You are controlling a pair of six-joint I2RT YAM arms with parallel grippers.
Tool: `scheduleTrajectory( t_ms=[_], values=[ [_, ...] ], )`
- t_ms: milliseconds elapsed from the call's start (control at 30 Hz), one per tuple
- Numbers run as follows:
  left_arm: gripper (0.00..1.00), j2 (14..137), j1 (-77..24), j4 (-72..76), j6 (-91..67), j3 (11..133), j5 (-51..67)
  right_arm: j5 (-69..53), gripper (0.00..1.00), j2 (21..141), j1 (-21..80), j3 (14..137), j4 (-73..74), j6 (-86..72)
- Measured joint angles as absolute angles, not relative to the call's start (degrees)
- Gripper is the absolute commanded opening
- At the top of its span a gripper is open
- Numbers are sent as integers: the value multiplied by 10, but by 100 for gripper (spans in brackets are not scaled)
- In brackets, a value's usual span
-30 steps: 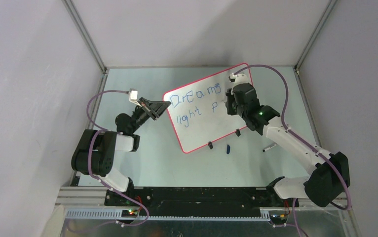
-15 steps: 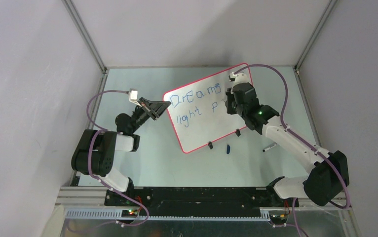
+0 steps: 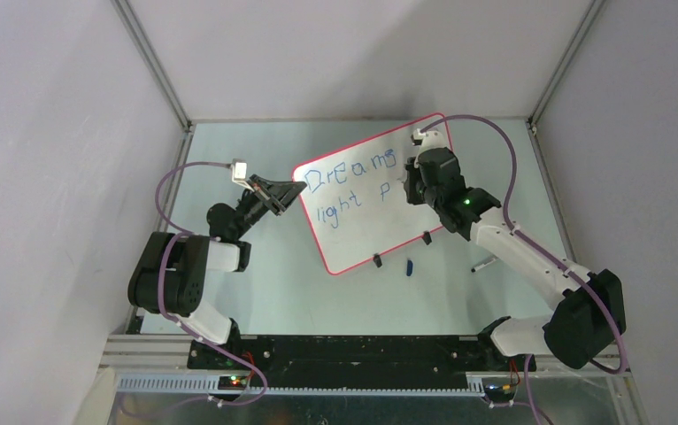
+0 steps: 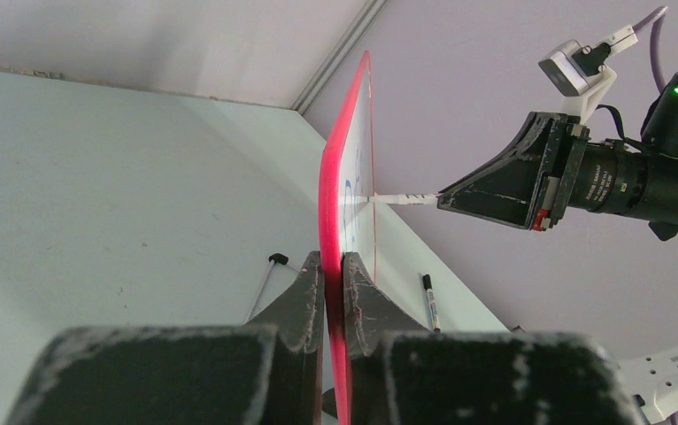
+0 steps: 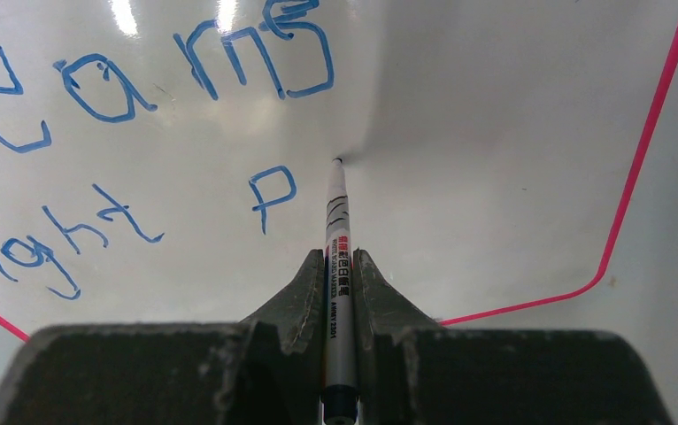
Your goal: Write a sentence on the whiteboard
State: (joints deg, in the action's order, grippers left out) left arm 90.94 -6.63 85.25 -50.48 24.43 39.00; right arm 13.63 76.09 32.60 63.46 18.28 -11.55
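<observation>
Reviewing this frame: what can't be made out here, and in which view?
Right wrist: the picture's left edge cuts off the start of both lines of the sentence.
Left wrist: the whiteboard, clamped in the left gripper, is edge-on, so the writing is unreadable.
Top external: the right gripper covers the marker and the board's right part.
Top external: small blue item on the table, too small to identify.

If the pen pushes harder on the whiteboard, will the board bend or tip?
Probably stiff: the whiteboard looks straight edge-on. Tipping seems unlikely, since the left tool clamps its rim. Its glossy face may let the marker slide.
</observation>
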Motion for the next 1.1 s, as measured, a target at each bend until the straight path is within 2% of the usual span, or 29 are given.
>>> scheduleTrajectory(
  t_ms=[1100],
  values=[
    [0, 909, -66, 853, -505, 244, 390, 102, 0, 761, 326, 637, 220, -115]
  ],
)
